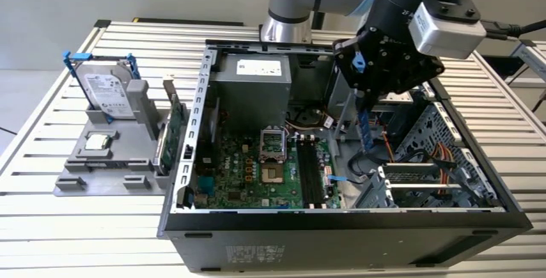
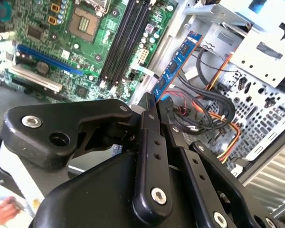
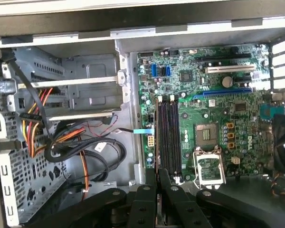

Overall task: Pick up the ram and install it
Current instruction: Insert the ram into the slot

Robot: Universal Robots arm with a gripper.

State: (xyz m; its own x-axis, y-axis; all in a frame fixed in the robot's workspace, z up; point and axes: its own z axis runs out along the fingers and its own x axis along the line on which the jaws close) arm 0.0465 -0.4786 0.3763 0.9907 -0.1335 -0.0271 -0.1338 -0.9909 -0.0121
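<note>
Starting at the exterior view's left, you have a grey holder (image 1: 111, 163) on the slatted table (image 1: 51, 227), with a silver hard drive (image 1: 109, 96) and a green expansion card (image 1: 175, 131) standing in it, right beside the open computer case (image 1: 341, 223).

Inside the case, the green motherboard (image 1: 256, 172) lies flat, and its dark memory slots (image 1: 310, 172) run as long parallel channels just beside the processor socket (image 1: 271, 144).

Toward the exterior view's right of those slots, the gripper (image 1: 365, 102) hangs over the case, pressed together on the ram (image 1: 365, 128). The ram is a narrow blue-green stick hanging downward from the jaws, its long axis roughly upright and a little tilted (its free lower end is above the case floor, not in a slot).

In the second wrist view, the ram (image 2: 175, 64) sticks out past the gripper (image 2: 157, 107), over the metal beside the motherboard (image 2: 47, 38), with the memory slots (image 2: 126, 40) off to one side of it.

In the first wrist view, the memory slots (image 3: 169, 135) run straight away from the gripper (image 3: 156, 178), so their length appears lined up with the ram's edge.
</note>
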